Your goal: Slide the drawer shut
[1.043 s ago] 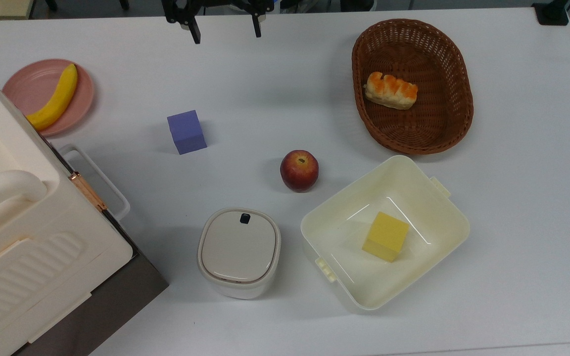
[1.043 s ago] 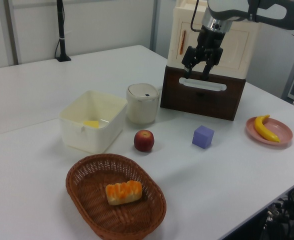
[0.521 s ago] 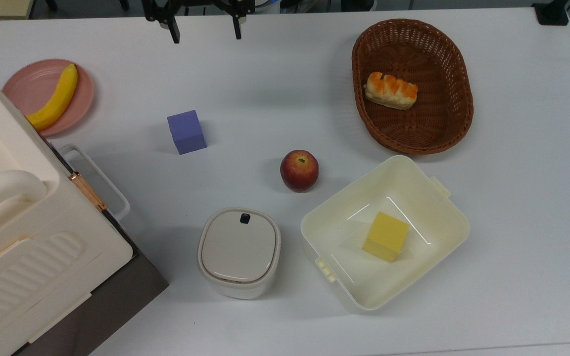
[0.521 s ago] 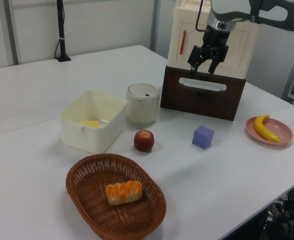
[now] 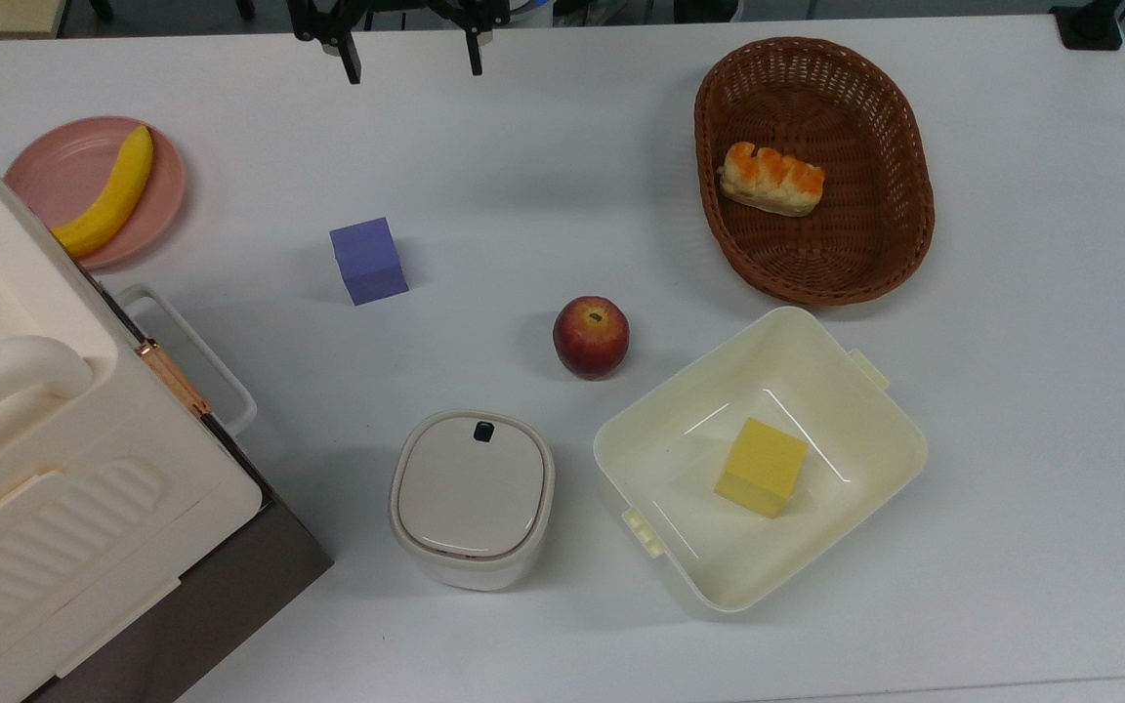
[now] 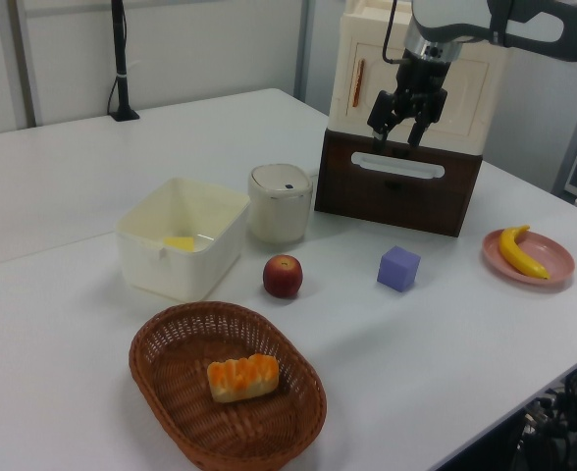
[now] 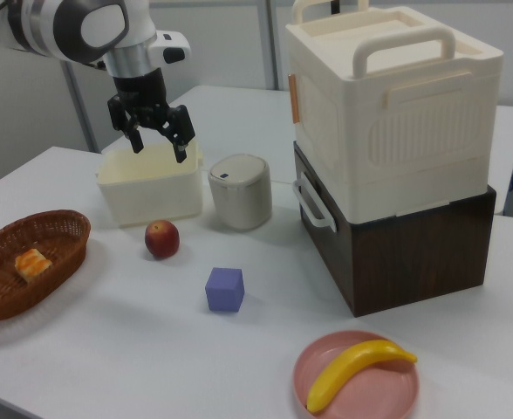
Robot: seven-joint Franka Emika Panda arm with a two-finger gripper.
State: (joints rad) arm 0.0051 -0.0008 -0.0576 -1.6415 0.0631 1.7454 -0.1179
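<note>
Cabinet first, since it dominates: we see the cream cabinet (image 7: 394, 100) stacked over a dark brown base at the right view's right, and the drawer (image 7: 396, 240) we care about is that dark lower part, with its white loop handle (image 7: 313, 202) facing the middle of the counter (image 5: 543, 156). From these views the drawer looks shut; in the top view its handle (image 5: 193, 351) shows just past the cabinet's edge, so we judge that no travel is left. Next in size come the wicker basket (image 5: 814, 171) with a bread roll, the cream open tub (image 5: 760, 457) holding a yellow block, the white lidded container (image 5: 472, 498), the pink plate (image 5: 84, 176) with a banana, then the apple (image 5: 590, 337) and the purple cube (image 5: 368, 260), all well apart from the drawer front. Our gripper (image 7: 159, 140) hangs in the air above the counter, its fingers (image 7: 182, 148) spread wide and holding nothing; in the top view it (image 5: 413, 61) sits at the upper edge, well apart from the handle. We judge the job to be done, with the drawer shut and the gripper resting clear of it. The next move, as we read it, calls for no push, as the drawer is already closed.
</note>
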